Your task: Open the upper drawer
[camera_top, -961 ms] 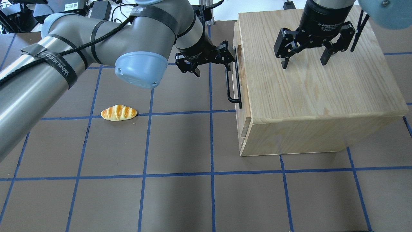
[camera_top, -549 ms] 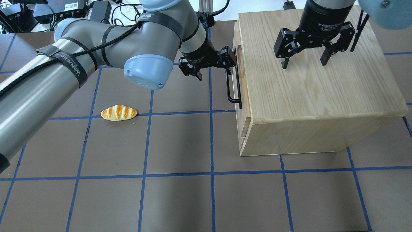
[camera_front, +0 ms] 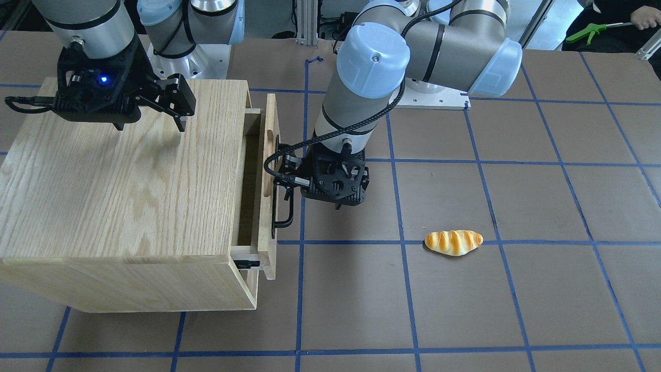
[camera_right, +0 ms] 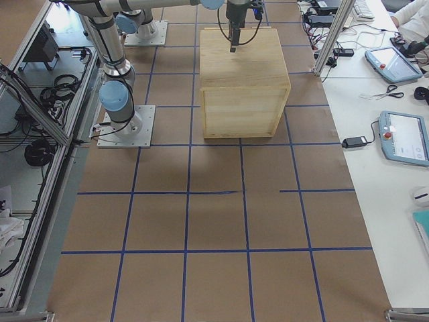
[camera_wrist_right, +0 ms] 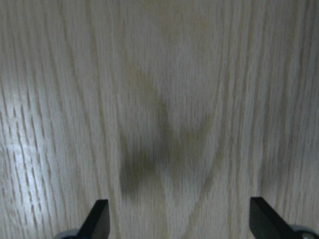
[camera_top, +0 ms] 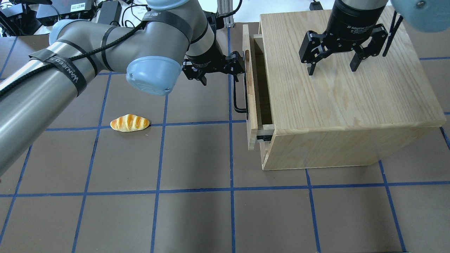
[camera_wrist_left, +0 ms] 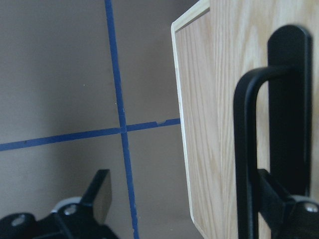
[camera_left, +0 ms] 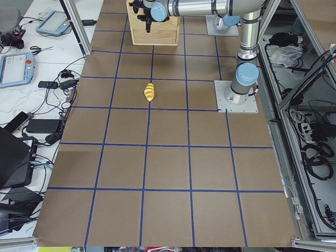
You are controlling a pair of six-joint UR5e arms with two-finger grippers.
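Observation:
The upper drawer (camera_top: 250, 91) is a light oak box with a black bar handle (camera_top: 240, 96). It stands pulled out a short way from the wooden cabinet (camera_top: 334, 91), with a dark gap behind its front panel (camera_front: 268, 165). My left gripper (camera_top: 223, 73) is open, and one finger (camera_wrist_left: 274, 199) is hooked behind the handle (camera_wrist_left: 246, 149), between the bar and the panel (camera_wrist_left: 209, 124). The other finger (camera_wrist_left: 99, 194) is clear on the outer side. My right gripper (camera_top: 330, 66) is open and empty, hovering just above the cabinet top (camera_wrist_right: 164, 99).
A toy bread roll (camera_top: 129, 123) lies on the brown mat left of the cabinet, but right of it in the front view (camera_front: 453, 242). The lower drawer front sits under the open one. Tablets and cables lie on side tables beyond the mat.
My left gripper has moved left in the overhead view with a finger behind the handle. The upper drawer has slid out from flush to partly open. The right arm has not moved.

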